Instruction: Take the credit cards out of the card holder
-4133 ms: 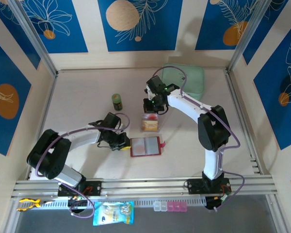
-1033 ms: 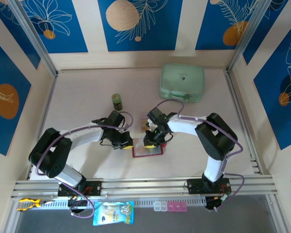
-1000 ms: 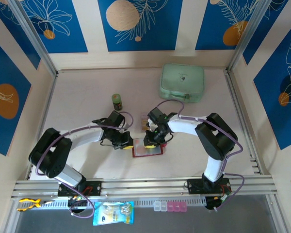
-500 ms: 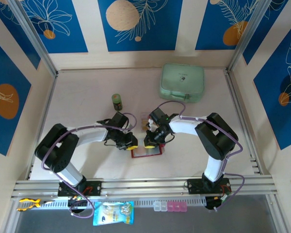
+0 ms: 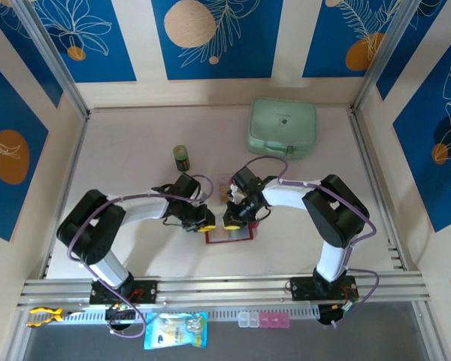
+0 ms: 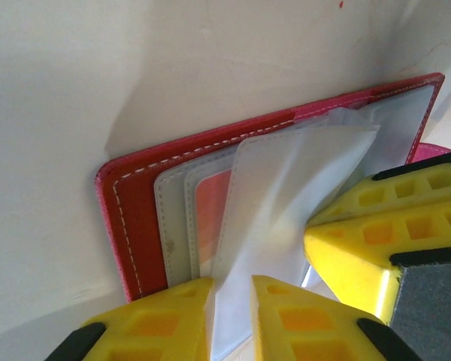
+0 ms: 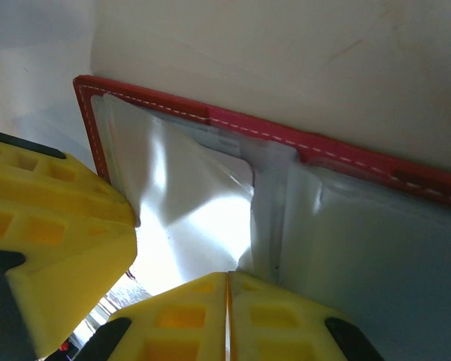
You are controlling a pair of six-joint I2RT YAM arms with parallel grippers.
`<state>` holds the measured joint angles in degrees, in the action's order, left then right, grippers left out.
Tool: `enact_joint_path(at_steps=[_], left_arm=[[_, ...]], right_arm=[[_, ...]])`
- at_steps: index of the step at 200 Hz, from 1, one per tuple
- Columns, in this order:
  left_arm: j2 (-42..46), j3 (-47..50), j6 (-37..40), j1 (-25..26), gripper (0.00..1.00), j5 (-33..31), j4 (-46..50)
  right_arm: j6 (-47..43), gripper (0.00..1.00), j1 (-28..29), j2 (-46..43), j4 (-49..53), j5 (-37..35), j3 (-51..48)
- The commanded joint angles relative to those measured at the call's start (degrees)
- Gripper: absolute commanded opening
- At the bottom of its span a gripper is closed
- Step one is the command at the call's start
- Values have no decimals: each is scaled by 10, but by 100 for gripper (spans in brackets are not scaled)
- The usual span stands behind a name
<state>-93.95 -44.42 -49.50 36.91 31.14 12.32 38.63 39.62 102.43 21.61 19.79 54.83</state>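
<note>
Left fingers [image 6: 257,316] are parted at a clear sleeve [image 6: 286,173] of the red card holder [image 6: 128,218], which lies open on the desk [image 5: 135,150]. Right fingers [image 7: 227,301] are clenched at the facing sleeve. Orange credit card [image 6: 210,218] sits inside. Judgement: keep the sleeve taut, pinch the card edge alone, draw it along the pocket.

There is one red card holder [image 5: 229,235]. One tan-orange card [image 6: 210,218] can be counted in its sleeves. Two yellow-fingered grippers are at the holder: one left gripper [image 5: 204,223] and one right gripper [image 5: 231,222]. Beyond the holder are one mint-green zip case [image 5: 281,128] and one small green can [image 5: 181,157]. Nearer than the holder are one yellow tool [image 5: 45,316], one snack packet [image 5: 176,331] and a short row of small boxes [image 5: 263,320], their count unclear.
</note>
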Motion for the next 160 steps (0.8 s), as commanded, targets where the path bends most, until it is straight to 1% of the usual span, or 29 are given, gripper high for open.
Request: enact_joint_path(at_steps=[1,44,97,126,147,160], left_arm=[[-14,-6,-4,6,19,8,-5],[-11,-8,-9,6,16,12,-12],[-18,-9,-10,7,15,13,-14],[-21,-6,-10,6,15,10,-9],[-24,-7,-9,6,16,10,-9],[-27,-8,-8,7,16,12,-9]], right_arm=[[1,10,2,-6,1,8,-5],[1,10,5,-4,0,9,-5],[0,10,6,-6,5,5,-4],[-4,17,12,-35,38,-30,2],[-7,18,12,-45,58,-52,2],[-5,18,9,-44,60,-53,-3]])
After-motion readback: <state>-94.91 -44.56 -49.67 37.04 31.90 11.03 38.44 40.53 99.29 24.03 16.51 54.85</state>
